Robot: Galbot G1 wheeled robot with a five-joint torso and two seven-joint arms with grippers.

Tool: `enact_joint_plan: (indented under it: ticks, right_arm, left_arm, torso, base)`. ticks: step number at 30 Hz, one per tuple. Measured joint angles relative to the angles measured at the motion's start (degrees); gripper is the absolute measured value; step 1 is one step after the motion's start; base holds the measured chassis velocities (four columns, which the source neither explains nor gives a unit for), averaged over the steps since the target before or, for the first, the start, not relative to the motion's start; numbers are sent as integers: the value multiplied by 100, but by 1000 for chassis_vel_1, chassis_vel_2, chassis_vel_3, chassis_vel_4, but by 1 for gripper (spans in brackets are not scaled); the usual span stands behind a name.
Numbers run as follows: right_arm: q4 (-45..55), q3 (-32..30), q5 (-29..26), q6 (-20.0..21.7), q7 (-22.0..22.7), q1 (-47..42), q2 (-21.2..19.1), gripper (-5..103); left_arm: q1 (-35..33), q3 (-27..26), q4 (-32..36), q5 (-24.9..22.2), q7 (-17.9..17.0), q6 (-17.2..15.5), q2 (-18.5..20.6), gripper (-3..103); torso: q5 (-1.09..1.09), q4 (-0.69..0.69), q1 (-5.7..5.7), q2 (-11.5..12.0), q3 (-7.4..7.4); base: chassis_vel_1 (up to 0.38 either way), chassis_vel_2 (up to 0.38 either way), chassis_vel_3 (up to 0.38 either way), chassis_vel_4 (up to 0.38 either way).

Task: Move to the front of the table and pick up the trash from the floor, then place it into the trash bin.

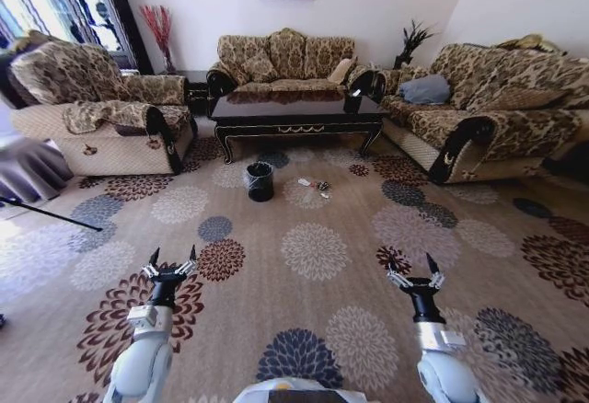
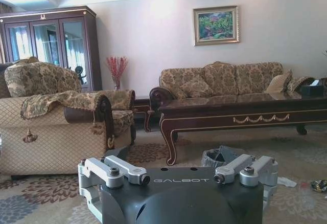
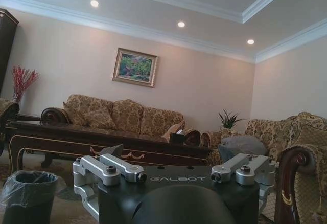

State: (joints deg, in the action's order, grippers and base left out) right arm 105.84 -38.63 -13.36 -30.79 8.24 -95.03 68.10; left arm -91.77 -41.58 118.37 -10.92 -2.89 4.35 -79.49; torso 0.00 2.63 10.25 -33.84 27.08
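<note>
The dark-brown table (image 1: 294,109) stands far ahead, in front of the back sofa. On the flowered carpet floor (image 1: 368,293) before it sits the black bagged trash bin (image 1: 259,180), with small trash scraps (image 1: 313,185) just to its right. My left gripper (image 1: 170,263) and right gripper (image 1: 411,268) hover well above the carpet near me, both open and holding nothing, well short of the trash. From the left wrist I see the left gripper (image 2: 181,179), the table (image 2: 240,109), part of the bin (image 2: 217,156) and a white scrap (image 2: 286,182). The right wrist view shows the right gripper (image 3: 176,177), the bin (image 3: 28,193) and the table (image 3: 102,139).
An armchair (image 1: 101,109) stands at the left, a long sofa (image 1: 488,113) at the right and another sofa (image 1: 285,58) behind the table. A dark rod (image 1: 51,214) lies on the floor at the left. Open carpet stretches between me and the bin.
</note>
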Motion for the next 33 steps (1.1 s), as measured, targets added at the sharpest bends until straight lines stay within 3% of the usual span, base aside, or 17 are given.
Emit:
enact_joint_plan:
  ticks: [16, 33]
  right_arm:
    - [-36, 1, 3, -5, 4, 29, 22, 100]
    - [-36, 2, 0, -7, 14, 31, 41, 100]
  left_arm:
    - [39, 21, -53, 22, 25, 16, -13, 100]
    - [40, 23, -59, 32, 30, 26, -18, 100]
  torso:
    - [0, 0, -79, 194, -115]
    - [0, 1, -240, 600, -358]
  base:
    - [0, 0, 0, 0]
    - [0, 0, 0, 0]
